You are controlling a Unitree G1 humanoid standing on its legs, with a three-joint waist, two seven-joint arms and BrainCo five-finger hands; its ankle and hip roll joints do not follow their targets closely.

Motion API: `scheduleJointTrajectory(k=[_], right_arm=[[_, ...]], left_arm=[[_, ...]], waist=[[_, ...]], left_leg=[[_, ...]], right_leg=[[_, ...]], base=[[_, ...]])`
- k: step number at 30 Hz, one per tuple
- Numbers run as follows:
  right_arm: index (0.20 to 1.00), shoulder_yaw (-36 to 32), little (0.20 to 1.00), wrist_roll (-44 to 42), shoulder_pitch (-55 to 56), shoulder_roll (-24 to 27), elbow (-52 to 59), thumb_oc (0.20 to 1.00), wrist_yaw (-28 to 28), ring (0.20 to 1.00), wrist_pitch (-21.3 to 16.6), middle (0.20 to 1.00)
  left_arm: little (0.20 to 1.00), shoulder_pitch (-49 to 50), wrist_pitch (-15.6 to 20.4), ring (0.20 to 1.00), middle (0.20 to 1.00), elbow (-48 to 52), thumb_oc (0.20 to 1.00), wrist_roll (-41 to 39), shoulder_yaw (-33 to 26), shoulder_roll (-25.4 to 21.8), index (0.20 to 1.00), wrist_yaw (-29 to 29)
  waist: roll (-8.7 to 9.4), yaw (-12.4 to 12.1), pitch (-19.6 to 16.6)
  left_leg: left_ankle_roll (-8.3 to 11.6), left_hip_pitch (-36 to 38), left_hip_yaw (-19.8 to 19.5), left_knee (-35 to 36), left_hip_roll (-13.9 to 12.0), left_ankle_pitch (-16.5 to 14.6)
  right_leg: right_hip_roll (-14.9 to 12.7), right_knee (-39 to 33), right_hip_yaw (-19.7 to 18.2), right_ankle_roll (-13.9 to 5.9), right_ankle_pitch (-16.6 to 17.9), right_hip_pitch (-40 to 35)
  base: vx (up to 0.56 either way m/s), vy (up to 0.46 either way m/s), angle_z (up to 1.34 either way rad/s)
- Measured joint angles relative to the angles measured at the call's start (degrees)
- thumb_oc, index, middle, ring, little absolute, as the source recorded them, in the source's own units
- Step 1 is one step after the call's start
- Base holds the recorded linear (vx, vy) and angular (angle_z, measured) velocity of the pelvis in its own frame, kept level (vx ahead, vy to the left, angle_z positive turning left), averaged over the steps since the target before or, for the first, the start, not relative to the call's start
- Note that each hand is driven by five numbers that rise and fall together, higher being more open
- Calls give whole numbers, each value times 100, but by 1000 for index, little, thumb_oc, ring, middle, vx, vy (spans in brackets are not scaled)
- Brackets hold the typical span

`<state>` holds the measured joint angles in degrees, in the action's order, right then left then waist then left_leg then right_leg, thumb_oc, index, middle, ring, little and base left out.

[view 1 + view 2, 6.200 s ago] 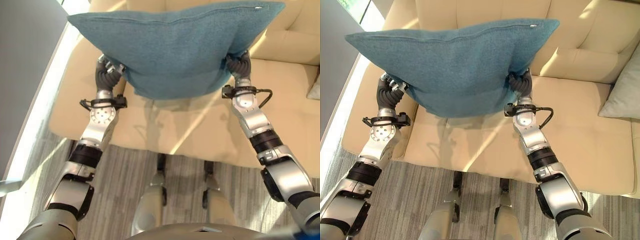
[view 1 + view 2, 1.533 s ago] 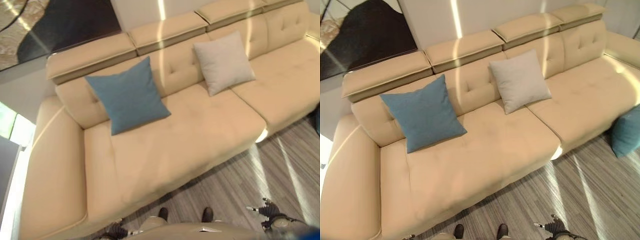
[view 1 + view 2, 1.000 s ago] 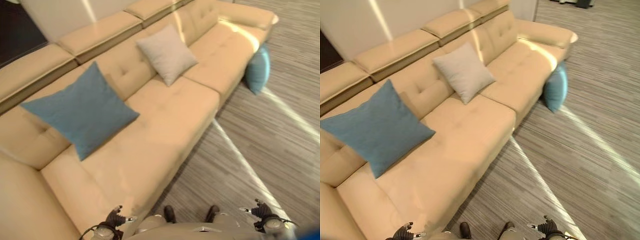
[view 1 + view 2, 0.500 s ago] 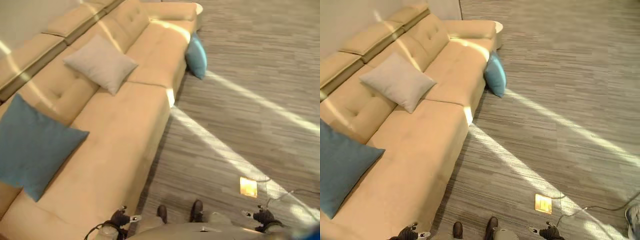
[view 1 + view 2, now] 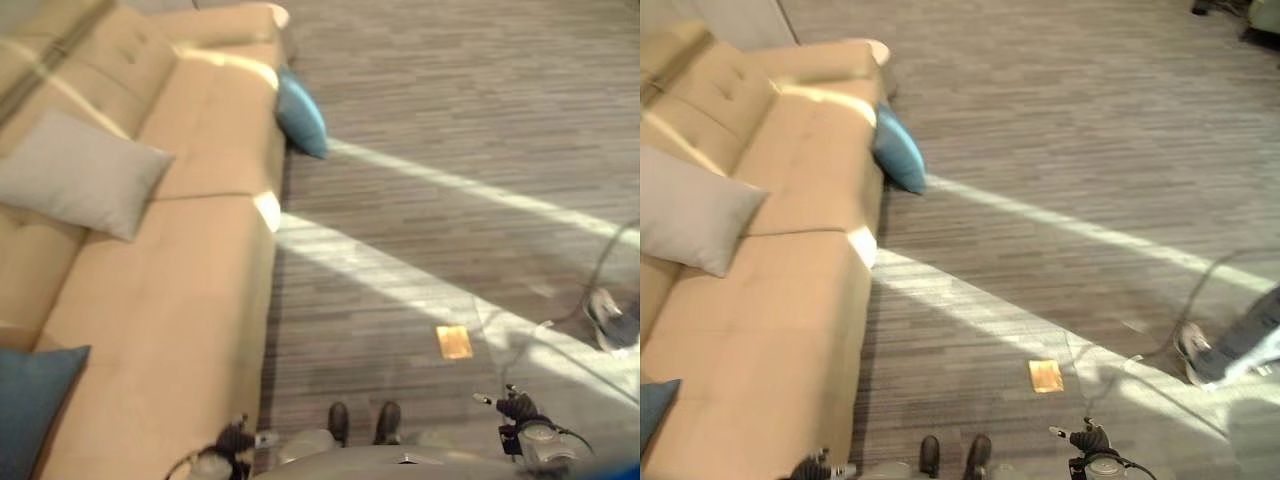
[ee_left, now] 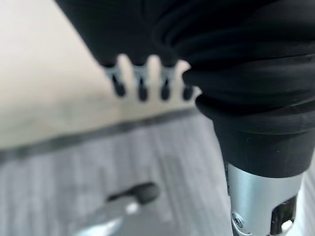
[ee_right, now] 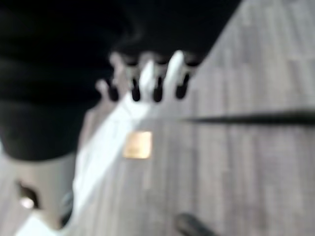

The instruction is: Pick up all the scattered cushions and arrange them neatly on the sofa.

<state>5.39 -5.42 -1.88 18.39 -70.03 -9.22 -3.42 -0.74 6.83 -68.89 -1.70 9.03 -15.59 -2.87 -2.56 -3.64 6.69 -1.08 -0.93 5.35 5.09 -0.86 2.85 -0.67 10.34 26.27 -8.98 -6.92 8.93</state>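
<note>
A teal cushion (image 5: 300, 115) lies on the floor (image 5: 450, 150) against the beige sofa (image 5: 180, 250) front — unheld. On the seat sit a grey cushion (image 5: 80, 187) and a blue cushion (image 5: 30, 405). The left hand (image 6: 142, 83) and right hand (image 7: 147, 81) hang relaxed (both empty).

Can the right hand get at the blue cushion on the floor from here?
Probably not yet. The right hand hangs open and empty at the robot's side, while the blue cushion leans against the sofa front well ahead. The floor between looks free to walk.
</note>
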Motion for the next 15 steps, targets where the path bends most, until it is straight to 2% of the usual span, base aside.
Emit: scheduleJointTrajectory(k=[1,2,3,5,7,8,9,10,11,13,14,15], right_arm=[[1000,-38,1000,0,-9,22,-50,1000,-3,1000,11,1000],[1000,-33,1000,2,-48,29,-55,1000,2,1000,12,1000],[1000,-19,1000,2,-49,19,-50,1000,1,1000,10,1000],[1000,13,1000,5,-32,-12,-41,1000,11,1000,13,1000],[1000,72,1000,4,49,-58,-82,1000,15,1000,22,1000],[1000,106,1000,4,114,-116,-149,1000,11,1000,19,1000],[1000,105,1000,4,281,-121,-126,1000,13,1000,47,1000],[1000,87,1000,3,423,-66,-198,1000,9,1000,82,1000],[1000,67,1000,2,483,-12,-181,1000,9,1000,93,1000],[1000,67,1000,-1,349,23,-137,1000,2,1000,61,1000],[1000,65,1000,-3,350,34,68,1000,-11,1000,4,1000],[1000,65,1000,-4,321,38,135,1000,-21,1000,-13,1000]], left_arm=[[1000,-149,7,1000,1000,7,1000,-3,-20,49,1000,-3],[1000,-225,14,1000,1000,4,1000,-4,-15,110,1000,-2],[1000,-230,10,1000,1000,10,1000,-4,-16,140,1000,-1],[1000,-231,5,1000,1000,-116,1000,-5,-14,146,1000,-1],[1000,-166,1,1000,1000,-253,1000,-3,-24,124,1000,-3],[1000,-94,3,1000,1000,-335,1000,-1,-30,105,1000,-7],[1000,-58,-6,1000,1000,-350,1000,-1,-16,96,1000,-8],[1000,-25,-3,1000,1000,-321,1000,0,19,240,1000,1],[1000,10,6,1000,1000,-308,1000,-2,106,328,1000,2],[1000,83,-16,1000,1000,-295,1000,-2,172,317,1000,0],[1000,22,-24,1000,1000,-275,1000,-2,179,271,1000,-1],[1000,8,-24,1000,1000,-238,1000,-2,189,259,1000,-1]], waist=[[-6,16,-9],[-81,-39,-7],[-118,-45,10],[-147,60,25],[-24,110,-2],[100,125,-102],[104,159,-177],[12,240,-230],[-63,244,-292],[55,191,-333],[245,139,-352],[314,84,-316]], left_leg=[[-25,20,73,-6,-41,-16],[-82,55,249,-53,-69,-215],[-71,103,301,-52,-87,-234],[39,255,307,-3,-133,-327],[205,394,338,13,-167,-399],[321,409,318,14,-209,-457],[411,416,152,-11,-340,-501],[502,443,9,-31,-595,-449],[487,424,-18,-141,-808,-376],[510,244,-45,-425,-1035,-32],[716,-14,-300,-649,-1177,364],[806,-22,-365,-744,-1259,481]], right_leg=[[-202,349,282,164,-132,197],[-786,381,279,107,-44,420],[-1034,325,216,17,78,467],[-1508,-385,-15,-246,490,471],[-1686,-874,-238,-357,810,434],[-1673,-961,-212,-361,977,404],[-1569,-1057,-193,-215,1468,259],[-1303,-1110,-166,-181,1591,70],[-1076,-1179,-37,20,1482,-51],[-801,-1313,55,267,1404,-153],[-633,-1537,244,396,1322,-249],[-518,-1580,260,488,1245,-319]], base=[[206,-203,-64],[228,-203,-75],[327,-296,-71],[314,-282,-23],[287,-308,-3],[154,-214,30],[203,-321,75],[137,-296,93],[149,-371,66],[162,-359,25],[203,-303,26],[238,-244,29]])
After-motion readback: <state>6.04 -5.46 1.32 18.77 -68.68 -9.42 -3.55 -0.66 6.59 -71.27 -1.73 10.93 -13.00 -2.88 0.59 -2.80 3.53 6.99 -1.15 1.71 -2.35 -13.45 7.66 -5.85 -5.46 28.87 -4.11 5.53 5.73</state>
